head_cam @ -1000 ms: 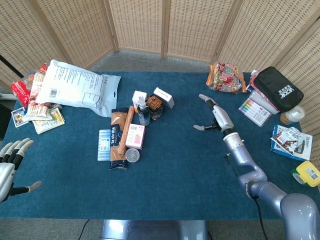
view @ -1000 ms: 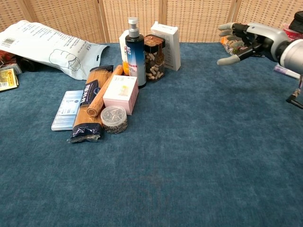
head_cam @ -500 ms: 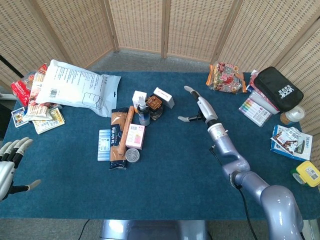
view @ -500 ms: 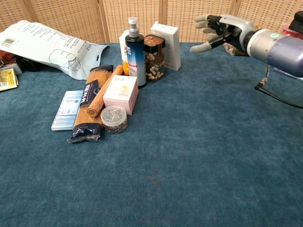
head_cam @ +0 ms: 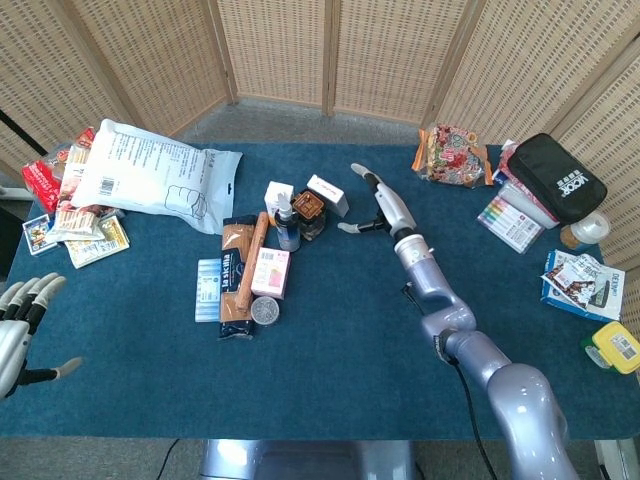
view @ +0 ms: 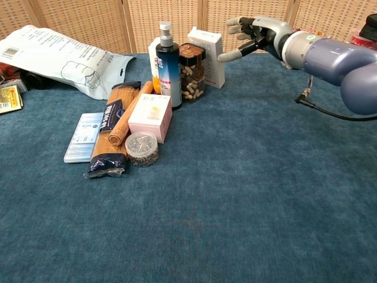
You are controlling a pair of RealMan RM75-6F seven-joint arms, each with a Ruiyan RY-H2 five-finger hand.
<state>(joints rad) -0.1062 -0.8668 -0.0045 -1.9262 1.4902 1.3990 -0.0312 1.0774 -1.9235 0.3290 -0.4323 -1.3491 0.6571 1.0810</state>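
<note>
My right hand (head_cam: 373,205) (view: 252,36) hovers open above the blue table, fingers spread, just right of a white box (head_cam: 328,194) (view: 207,48) and holding nothing. Left of that box stand a brown jar of capsules (head_cam: 309,212) (view: 190,71), a dark spray bottle (head_cam: 287,226) (view: 168,57) and another white box (head_cam: 278,194). In front of them lie a pink box (head_cam: 270,272) (view: 151,117), a spaghetti pack (head_cam: 238,275) (view: 115,127), a round tin (head_cam: 265,310) (view: 142,148) and a pale blue packet (head_cam: 209,289) (view: 84,136). My left hand (head_cam: 20,330) hangs open at the table's near left edge, seen only in the head view.
A white mailer bag (head_cam: 150,175) (view: 56,53) and snack packets (head_cam: 70,215) lie at the far left. On the right are a patterned pouch (head_cam: 455,153), a black case (head_cam: 556,176), a marker pack (head_cam: 509,222), a booklet (head_cam: 583,278) and a yellow box (head_cam: 616,346).
My right hand has swept leftward and farther across the table, from the open right-middle area to beside the white box. It stayed open. The left hand has barely moved.
</note>
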